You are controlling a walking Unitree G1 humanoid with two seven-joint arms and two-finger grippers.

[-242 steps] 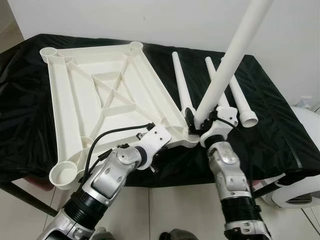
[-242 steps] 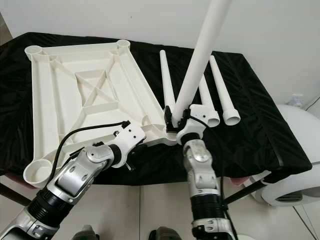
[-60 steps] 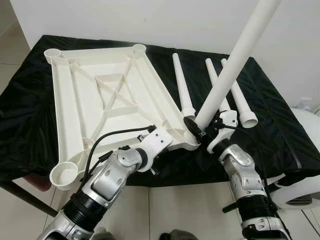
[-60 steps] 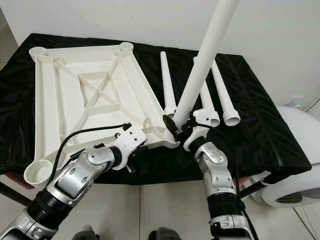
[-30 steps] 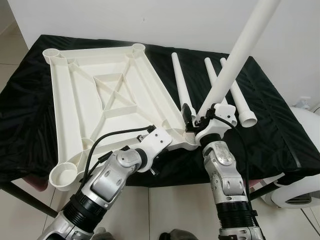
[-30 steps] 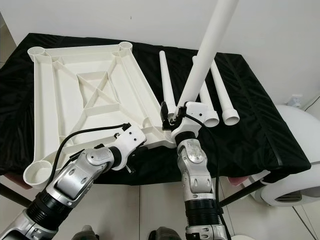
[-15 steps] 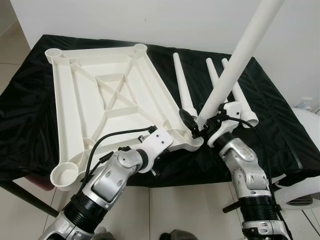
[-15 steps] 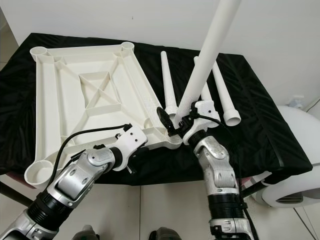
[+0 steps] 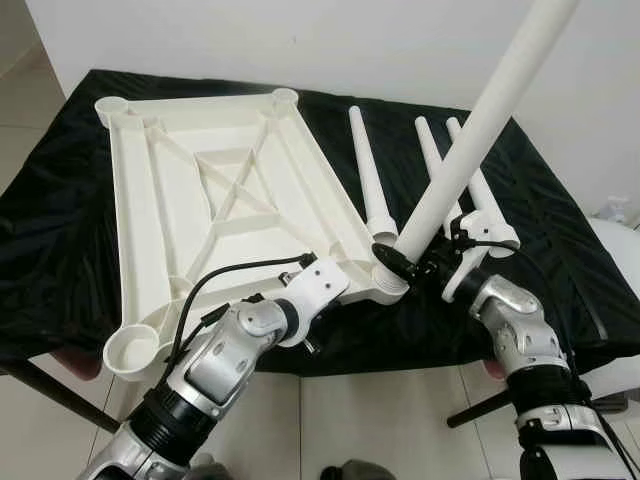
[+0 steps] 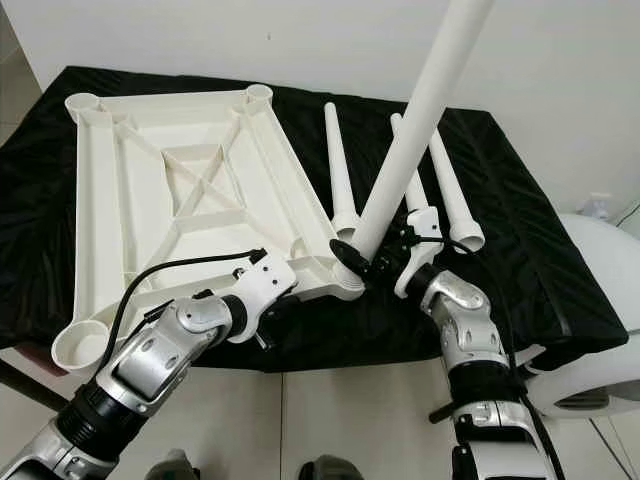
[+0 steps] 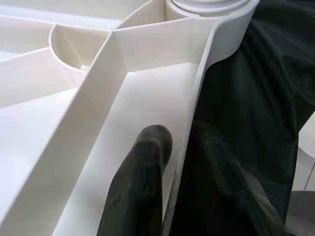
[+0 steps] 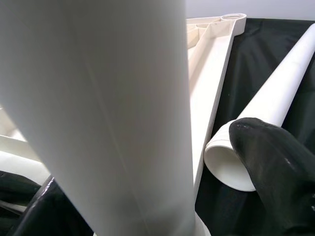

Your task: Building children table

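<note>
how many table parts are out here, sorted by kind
White ribbed plastic tabletop, lying upside down: 1
White tapered plastic leg standing in the near right corner socket: 1
White tapered plastic legs lying loose on the black cloth: 3
Total: 5

Both silver arms reach forward, bent at the elbow. The left gripper (image 11: pixel 179 147) pinches with its 2 black fingers (image 11: pixel 142 191) nearly together; the right gripper (image 10: pixel 385 258) is open around a table leg, wrist angled inward.

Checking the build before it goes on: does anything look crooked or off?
The table leg between the right gripper's open fingers leans to the robot's right in the near right corner socket, not square to the upturned tabletop. Nothing looks damaged.
</note>
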